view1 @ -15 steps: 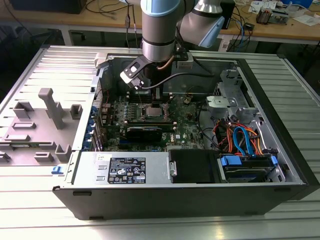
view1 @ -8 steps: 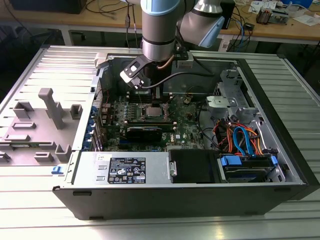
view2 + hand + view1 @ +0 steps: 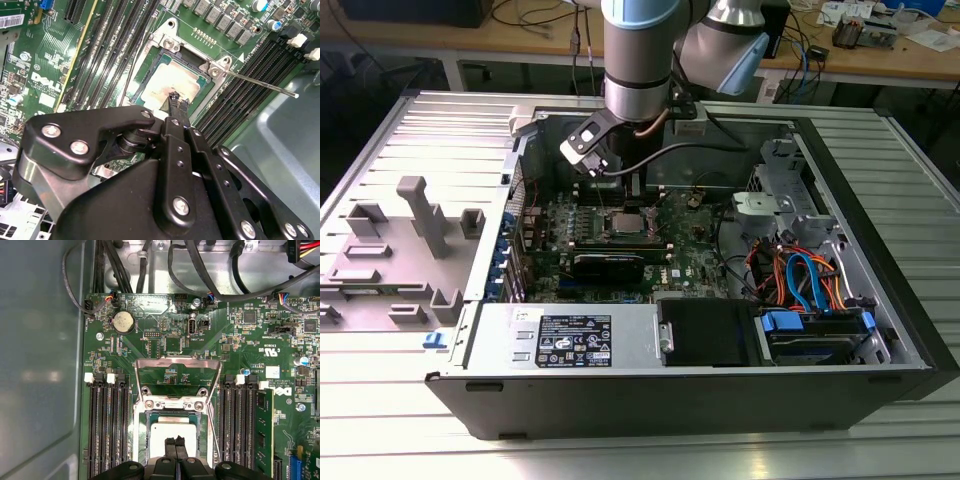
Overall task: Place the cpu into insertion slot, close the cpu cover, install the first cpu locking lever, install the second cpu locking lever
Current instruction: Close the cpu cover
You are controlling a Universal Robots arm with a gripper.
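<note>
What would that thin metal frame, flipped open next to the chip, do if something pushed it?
The cpu cover looks like thin sheet metal with a big window, so it is probably light yet fairly stiff. It seems hinged beside the cpu, so a push would likely swing it, not slide it.

cpu [image 3: 160,440] in socket [image 3: 142,436] between memory slots [image 3: 107,425]; cpu cover [image 3: 177,362] raised at socket edge; end effector [image 3: 175,441] above
</note>
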